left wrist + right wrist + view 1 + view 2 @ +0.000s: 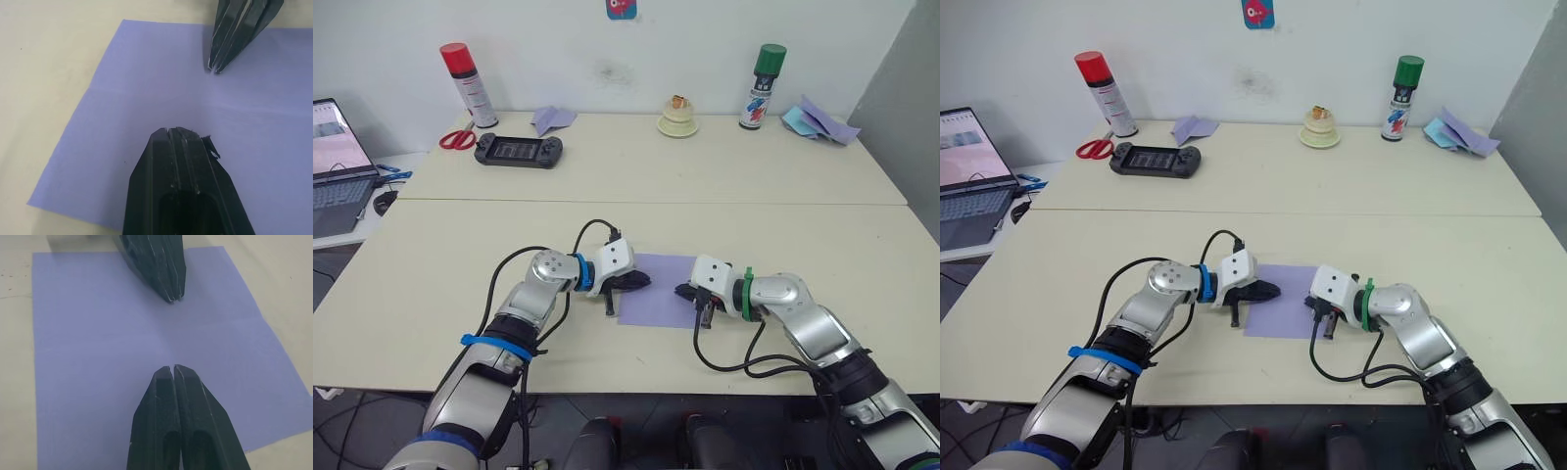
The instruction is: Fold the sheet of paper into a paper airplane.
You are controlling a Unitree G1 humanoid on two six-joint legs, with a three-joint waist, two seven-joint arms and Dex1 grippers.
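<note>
The sheet of paper [658,291] lies flat on the near table as a lavender rectangle with a faint centre crease [98,340]. My left gripper [644,282] is shut, its tip over the sheet's left part on the crease line. Facing it from the other side, my right gripper [680,290] is also shut, its tip over the sheet's right part. The two tips point at each other a short gap apart in the left wrist view, left gripper [178,131] and right gripper [215,68]. Neither holds anything. The paper airplane is not made yet.
On the far table stand a red spray can [468,85], scissors [458,139], a black game console [518,150], a small folded lavender paper [551,119], a cream object [678,117], a green spray can [761,86] and lavender papers [818,120]. A laptop [337,166] sits far left.
</note>
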